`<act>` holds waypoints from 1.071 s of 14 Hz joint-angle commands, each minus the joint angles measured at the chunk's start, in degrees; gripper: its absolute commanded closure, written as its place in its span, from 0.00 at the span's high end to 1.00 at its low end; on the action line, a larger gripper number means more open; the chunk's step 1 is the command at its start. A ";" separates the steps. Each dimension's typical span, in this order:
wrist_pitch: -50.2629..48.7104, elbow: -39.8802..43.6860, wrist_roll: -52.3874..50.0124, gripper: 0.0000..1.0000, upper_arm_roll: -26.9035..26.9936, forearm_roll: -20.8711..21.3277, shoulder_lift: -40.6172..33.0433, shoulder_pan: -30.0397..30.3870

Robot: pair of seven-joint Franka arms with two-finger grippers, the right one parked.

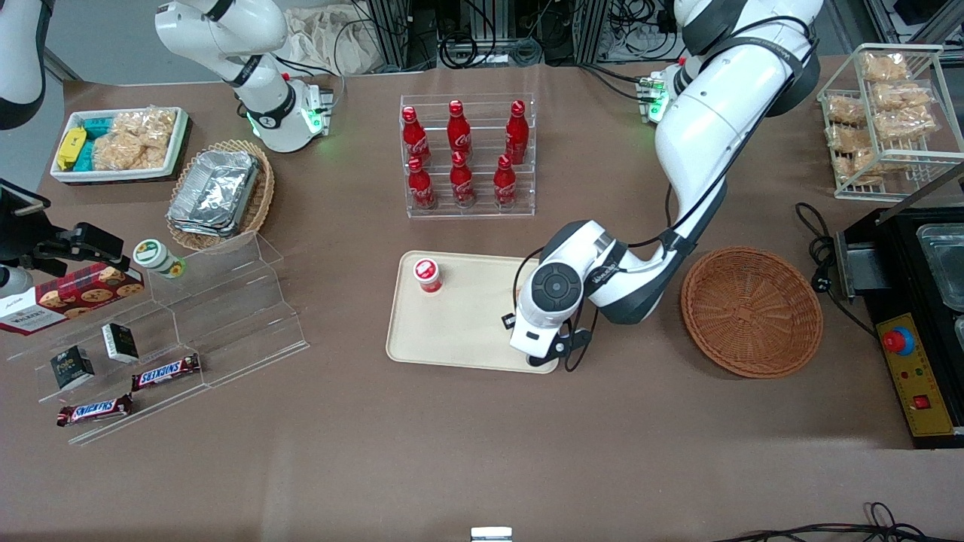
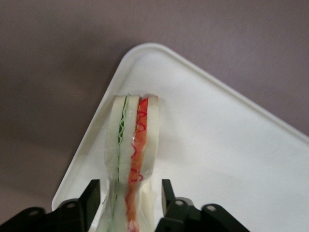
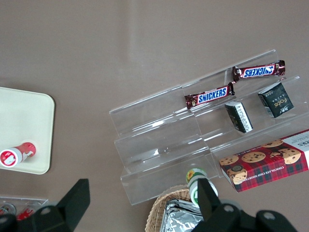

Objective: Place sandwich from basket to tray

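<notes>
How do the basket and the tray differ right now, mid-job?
The basket is round, reddish-brown woven wicker; the tray is flat, rectangular, smooth cream plastic. The basket holds nothing visible; the tray carries a small red-capped bottle and the sandwich. The claw, open above the sandwich, is over the tray's corner, not the basket. Both sit on the brown table.

Hand (image 2: 128,200) above sandwich (image 2: 130,145) on tray (image 2: 217,159)

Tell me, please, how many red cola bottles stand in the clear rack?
6: three on the upper step and three on the lower step. None seems hidden. The gripper is open above the sandwich on the tray.
</notes>
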 commanded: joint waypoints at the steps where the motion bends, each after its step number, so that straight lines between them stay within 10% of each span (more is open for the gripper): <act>1: -2.00 -1.16 -5.88 1.00 0.05 0.82 -7.52 1.40; 11: -24.50 -1.69 10.51 1.00 -0.57 -5.60 -28.62 13.71; 15: -25.48 -7.21 29.21 1.00 13.63 -12.61 -37.49 11.79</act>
